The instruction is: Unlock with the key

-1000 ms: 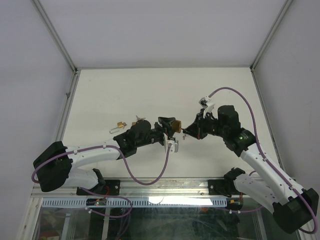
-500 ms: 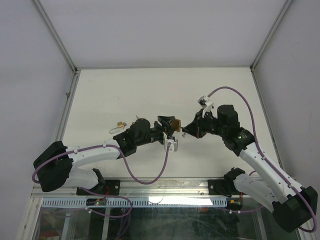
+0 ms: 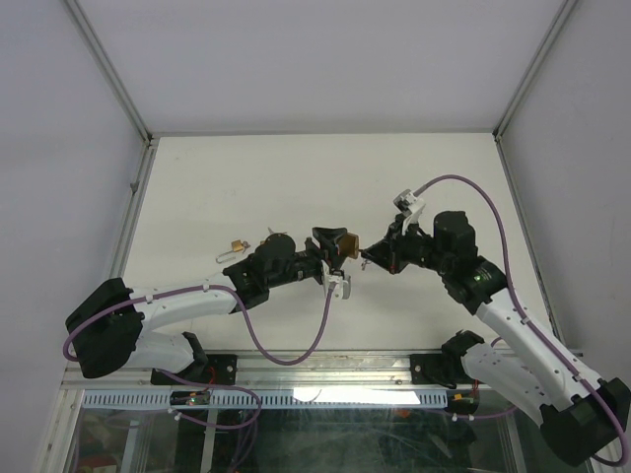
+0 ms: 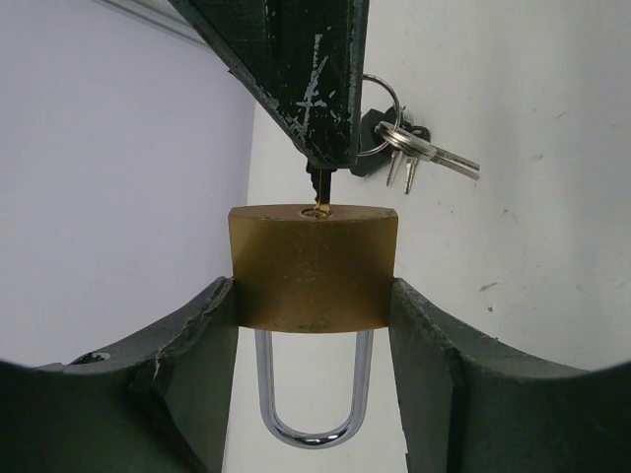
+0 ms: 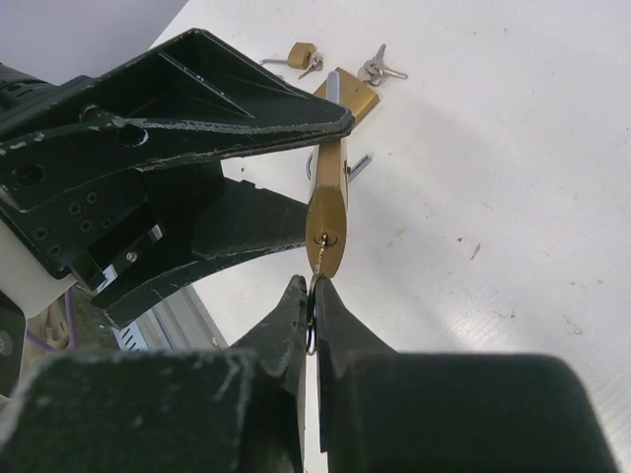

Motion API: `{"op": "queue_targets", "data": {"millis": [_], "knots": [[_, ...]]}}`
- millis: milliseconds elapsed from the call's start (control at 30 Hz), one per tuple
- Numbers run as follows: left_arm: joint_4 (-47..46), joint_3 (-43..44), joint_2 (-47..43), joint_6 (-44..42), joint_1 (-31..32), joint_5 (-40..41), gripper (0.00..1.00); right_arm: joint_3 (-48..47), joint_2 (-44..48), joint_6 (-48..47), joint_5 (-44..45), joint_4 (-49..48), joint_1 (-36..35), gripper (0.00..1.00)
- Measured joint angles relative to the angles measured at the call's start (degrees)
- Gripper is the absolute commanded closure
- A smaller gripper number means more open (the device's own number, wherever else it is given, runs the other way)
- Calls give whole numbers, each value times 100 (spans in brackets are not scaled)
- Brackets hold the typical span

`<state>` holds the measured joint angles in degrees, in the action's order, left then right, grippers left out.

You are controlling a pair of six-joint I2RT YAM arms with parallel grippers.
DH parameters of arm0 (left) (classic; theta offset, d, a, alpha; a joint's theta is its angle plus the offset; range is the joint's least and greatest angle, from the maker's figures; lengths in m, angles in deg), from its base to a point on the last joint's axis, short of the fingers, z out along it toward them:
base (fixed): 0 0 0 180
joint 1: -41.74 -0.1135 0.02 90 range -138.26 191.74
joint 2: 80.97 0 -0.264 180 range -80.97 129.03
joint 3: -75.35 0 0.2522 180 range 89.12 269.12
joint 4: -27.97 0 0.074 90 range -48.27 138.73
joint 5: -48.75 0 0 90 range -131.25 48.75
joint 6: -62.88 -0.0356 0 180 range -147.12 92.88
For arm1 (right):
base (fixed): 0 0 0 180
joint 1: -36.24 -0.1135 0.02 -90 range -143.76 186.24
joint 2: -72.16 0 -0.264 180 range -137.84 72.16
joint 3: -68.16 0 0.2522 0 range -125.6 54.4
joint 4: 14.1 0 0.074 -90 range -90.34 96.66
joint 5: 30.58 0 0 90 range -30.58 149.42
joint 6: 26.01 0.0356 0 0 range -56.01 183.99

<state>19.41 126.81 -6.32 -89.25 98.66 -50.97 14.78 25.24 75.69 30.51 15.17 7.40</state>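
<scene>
I am at the step where the key goes into the lock. My left gripper [image 4: 315, 301] holds the padlock [image 4: 314, 258] up in the air over the middle of the table [image 3: 246, 177]. Its jaws are part way apart and squeeze the gold body from both sides. The loop of the padlock points away from my right arm, and the keyhole faces it. My right gripper [image 5: 310, 294] has its jaws pressed tight on the key [image 4: 316, 187]. The key tip is right at the keyhole, but I cannot tell how deep it is. I think I need to push the key straight in, all the way. Then I turn it while the left arm keeps the padlock steady. A small spare lock [image 5: 301, 54] lies on the table.
</scene>
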Motion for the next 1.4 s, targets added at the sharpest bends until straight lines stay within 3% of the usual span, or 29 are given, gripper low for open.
{"op": "queue_targets", "data": {"millis": [767, 800, 1000, 1033, 1133, 1333, 1400], "knots": [[-529, 4, 245, -68, -42, -59, 100, 234, -190, 221, 129, -815, -17, 100], [-529, 4, 269, -94, -44, -42, 100, 234, -227, 205, 127, -833, -17, 95], [-472, 11, 286, -332, 13, -205, 100, 212, -74, -107, 269, -601, -15, 2], [-424, 17, 278, -361, 55, -258, 100, 197, -4, -120, 306, -483, -13, 1], [-234, 22, 216, -428, 118, -319, 100, 20, 208, -350, 442, -7, -7, 2], [-92, 31, 175, -459, 122, -389, 100, -227, 2, -426, 299, 114, -7, 33], [-85, 35, 173, -461, 122, -387, 100, -227, -210, -402, 232, 63, -7, 36]]}}
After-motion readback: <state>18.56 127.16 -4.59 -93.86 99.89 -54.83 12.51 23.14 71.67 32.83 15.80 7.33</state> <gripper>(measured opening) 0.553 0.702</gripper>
